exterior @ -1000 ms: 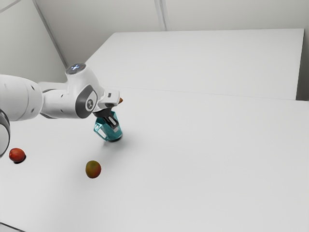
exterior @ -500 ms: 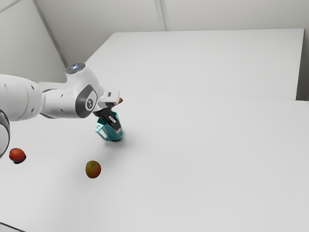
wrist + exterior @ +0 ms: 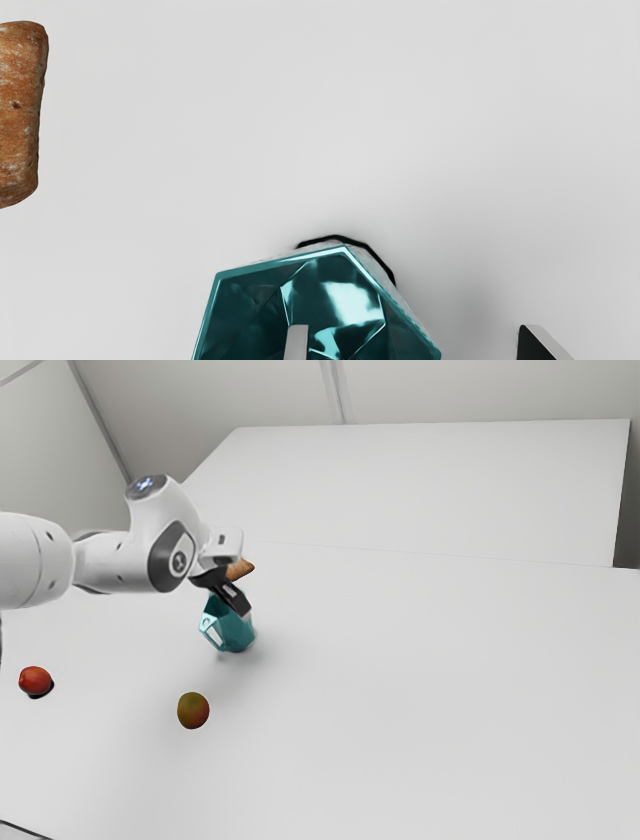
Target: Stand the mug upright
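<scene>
So the black two-finger tool (image 3: 241, 608) was spread wide by the shiny teal faceted mug (image 3: 230, 634), probably to avoid tipping it, since it looked roughly upright on the white bench (image 3: 450, 690), one o'clock from the round green-red fruit (image 3: 193, 711) in the exterior view.

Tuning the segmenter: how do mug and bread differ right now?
- Surface: the mug is glossy teal; the bread is dull brown with pale, floury patches.
- Shape: the mug is hollow and faceted, with an angular rim; the bread is elongated, with rounded corners.
- Claw: one finger overlaps the mug's mouth in the wrist view; the bread lies off to the side of both fingers.
Shared: both are on the white table.
</scene>
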